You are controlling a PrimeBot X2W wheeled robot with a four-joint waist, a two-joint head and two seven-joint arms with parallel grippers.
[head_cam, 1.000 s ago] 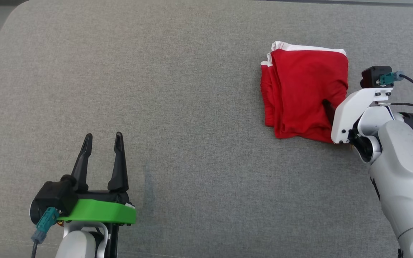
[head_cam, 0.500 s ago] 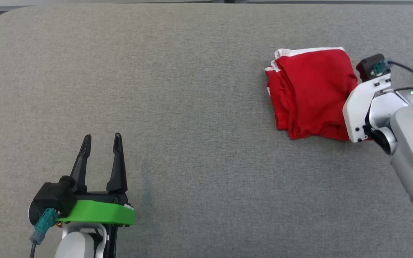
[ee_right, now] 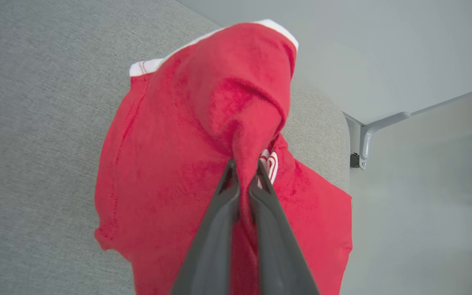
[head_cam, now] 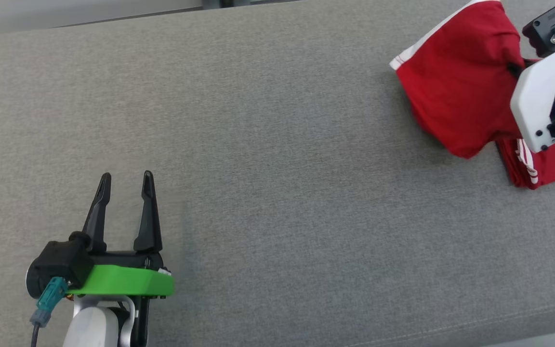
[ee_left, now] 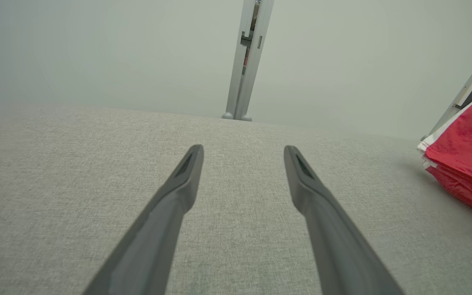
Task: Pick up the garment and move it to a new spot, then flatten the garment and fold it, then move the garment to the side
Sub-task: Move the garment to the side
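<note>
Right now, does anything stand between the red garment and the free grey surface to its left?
Nothing visible does. The right pincer is shut on the garment, and no object lies on the grey surface leftward.

Setting: robot lab test cell.

You are working at a grey fabric-covered tabletop (head_cam: 277,144) with rounded corners. Plain pale partition panels (ee_left: 96,49) close it in, joined at an aluminium post (ee_left: 246,61) on small feet. A metal base rail (ee_right: 383,121) runs above bare pale floor (ee_right: 424,196). The left gripper (head_cam: 127,174) carries a bright green bracket (head_cam: 118,282) and an exposed teal cable plug (head_cam: 48,294), which reads as prototype hardware.
</note>
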